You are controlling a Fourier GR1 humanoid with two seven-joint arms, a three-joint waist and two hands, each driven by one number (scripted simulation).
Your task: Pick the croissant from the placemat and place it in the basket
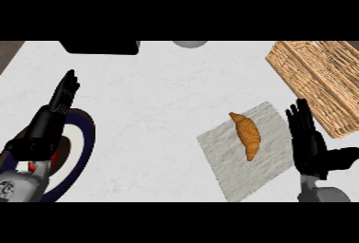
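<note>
Two grey forearms enter from the lower edge, each ending in a black hand; right hand shows at the right edge of the grey placemat, its fingers straight and slightly apart, pointing up the view, thumb out to the right, holding nothing; left hand rests open at the left, fingers straight and close together, partly covering a plate with a dark blue rim. Croissant lies on the placemat, near its middle, long axis running from upper left to lower right; it sits just left of the right hand and apart from it. Woven basket stands at the upper right of the white table, its near corner beside the right hand's fingertips; the hand lies between croissant and basket. A black object and a grey round object sit at the far edge, both cut off by the view.
</note>
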